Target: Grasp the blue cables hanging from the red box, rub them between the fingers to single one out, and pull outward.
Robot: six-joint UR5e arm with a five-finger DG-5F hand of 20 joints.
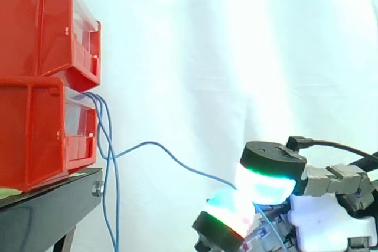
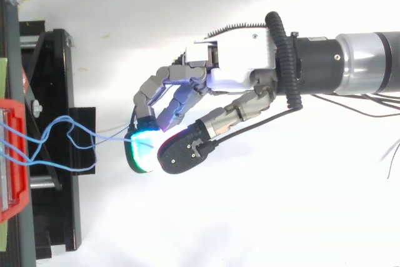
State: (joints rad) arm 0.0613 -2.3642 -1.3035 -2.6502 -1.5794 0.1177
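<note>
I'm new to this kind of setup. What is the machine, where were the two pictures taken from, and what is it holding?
The machine is a robot arm ending in a hand with fingers and a thumb. The glowing pads are its own fingertips, not lamps. The side view looks level across the work, with the hand coming in from the right. The top view looks down on the same scene. At the left, two red bins sit stacked on a black stand, in front of a white curtain. Thin blue cables hang from the lower bin. A single cable runs away from the rest and across to the hand, which pinches it between two fingertip pads. The others hang loose beside the stand.
</note>
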